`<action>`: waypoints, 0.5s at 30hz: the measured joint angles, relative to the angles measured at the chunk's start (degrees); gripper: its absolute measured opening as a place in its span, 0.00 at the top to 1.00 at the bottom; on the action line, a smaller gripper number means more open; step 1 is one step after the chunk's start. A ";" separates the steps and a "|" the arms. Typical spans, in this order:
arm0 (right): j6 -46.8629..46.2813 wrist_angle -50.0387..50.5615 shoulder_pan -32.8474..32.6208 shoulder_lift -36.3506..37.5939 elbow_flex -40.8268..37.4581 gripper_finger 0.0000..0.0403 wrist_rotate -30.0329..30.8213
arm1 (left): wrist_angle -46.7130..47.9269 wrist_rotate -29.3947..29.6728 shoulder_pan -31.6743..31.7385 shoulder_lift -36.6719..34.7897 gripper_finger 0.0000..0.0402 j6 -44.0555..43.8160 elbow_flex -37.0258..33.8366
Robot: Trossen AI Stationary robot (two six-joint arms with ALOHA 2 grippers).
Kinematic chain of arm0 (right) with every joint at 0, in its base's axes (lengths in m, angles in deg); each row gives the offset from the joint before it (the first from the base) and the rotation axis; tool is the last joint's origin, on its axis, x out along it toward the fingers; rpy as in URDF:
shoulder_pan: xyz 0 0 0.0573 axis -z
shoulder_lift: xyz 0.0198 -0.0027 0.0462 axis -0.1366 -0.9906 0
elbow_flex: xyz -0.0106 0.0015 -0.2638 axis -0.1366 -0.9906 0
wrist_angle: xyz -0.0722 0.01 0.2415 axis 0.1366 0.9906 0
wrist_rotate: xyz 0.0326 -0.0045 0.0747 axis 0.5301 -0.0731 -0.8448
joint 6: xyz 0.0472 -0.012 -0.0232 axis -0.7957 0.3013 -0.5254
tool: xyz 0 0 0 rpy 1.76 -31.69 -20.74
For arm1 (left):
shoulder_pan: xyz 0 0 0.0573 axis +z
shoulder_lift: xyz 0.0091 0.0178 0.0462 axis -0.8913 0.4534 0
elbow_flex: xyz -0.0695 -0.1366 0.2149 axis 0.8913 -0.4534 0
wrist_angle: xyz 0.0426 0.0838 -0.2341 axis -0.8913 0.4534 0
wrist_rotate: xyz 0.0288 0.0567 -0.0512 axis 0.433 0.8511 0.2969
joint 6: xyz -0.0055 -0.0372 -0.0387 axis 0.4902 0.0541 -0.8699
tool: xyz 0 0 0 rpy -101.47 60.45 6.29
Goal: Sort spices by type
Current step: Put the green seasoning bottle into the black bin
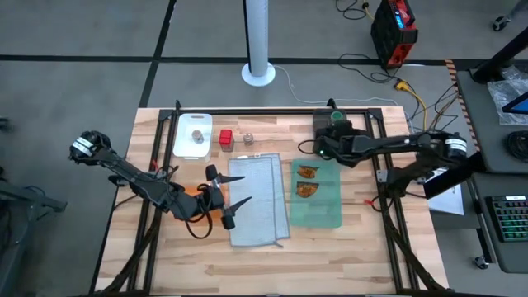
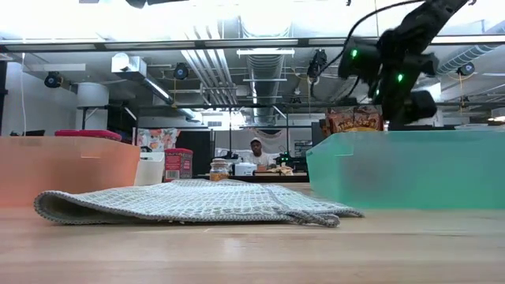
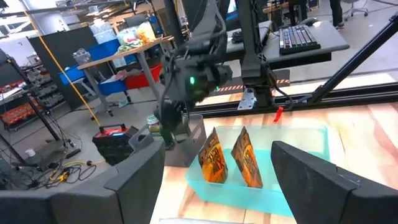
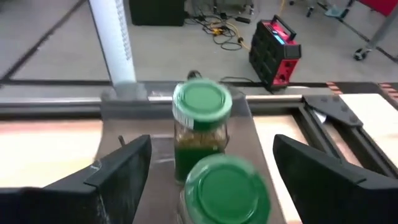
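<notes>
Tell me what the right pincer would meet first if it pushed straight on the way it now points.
Probably the nearer green-topped jar, which sits between the open fingers of the right pincer. The second green-topped jar stands just beyond it; depth between the two is hard to judge.

Bright, even overhead light fills the room; ceiling lights [image 2: 237, 16] at twelve o'clock in the low view glare white. Shadows on the table [image 1: 206, 260] are faint. The right wrist view is motion-blurred, the green-topped jars [image 4: 202, 106] smeared. The low view's foreground is soft.
</notes>
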 joint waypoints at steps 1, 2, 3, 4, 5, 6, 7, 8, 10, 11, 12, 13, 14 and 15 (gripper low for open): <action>1.23 0.08 -0.01 1.44 0.07 0.19 -0.13 | 0.25 0.00 -0.18 -0.06 0.31 -0.35 0.00; 2.63 0.16 -0.06 2.90 0.30 0.19 -0.26 | 0.76 0.01 -0.41 -0.06 0.31 -0.83 0.00; 4.36 0.12 -0.26 4.48 0.70 0.19 -0.36 | 1.34 0.00 -0.66 -0.08 0.31 -1.49 0.00; 6.25 0.05 -0.48 6.03 1.19 0.19 -0.91 | 2.20 -0.02 -0.92 -0.08 0.31 -2.36 0.00; 8.28 -0.01 -0.62 7.61 1.75 0.20 -1.77 | 2.99 -0.02 -1.18 -0.08 0.31 -3.35 0.00; 10.53 -0.02 -0.90 9.12 2.48 0.21 -3.20 | 3.73 -0.04 -1.40 -0.08 0.31 -4.45 0.00; 13.09 -0.08 -0.92 10.54 3.24 0.22 -5.67 | 4.63 -0.07 -1.68 -0.08 0.31 -5.54 0.00; 15.69 -0.08 -0.90 11.77 4.08 0.24 -9.00 | 5.49 -0.09 -1.88 -0.10 0.31 -6.55 0.00; 20.76 -0.25 -0.38 13.38 6.22 0.29 -17.51 | 6.88 -0.10 -2.12 -0.10 0.31 -8.09 0.00; 22.75 0.01 0.32 13.64 7.43 0.34 -21.99 | 7.18 -0.09 -2.17 -0.10 0.31 -8.46 0.00; 24.30 0.85 1.25 13.65 8.84 0.39 -26.90 | 7.20 -0.11 -2.17 -0.10 0.31 -8.53 0.00; 25.36 2.35 2.45 13.26 10.27 0.45 -31.40 | 7.18 -0.11 -2.17 -0.10 0.31 -8.50 0.00; 25.44 5.03 3.72 12.44 12.18 0.52 -35.28 | 7.16 -0.11 -2.16 -0.10 0.31 -8.39 0.00; 25.49 8.13 4.94 11.28 14.26 0.60 -38.40 | 7.16 -0.11 -2.15 -0.10 0.31 -8.10 0.00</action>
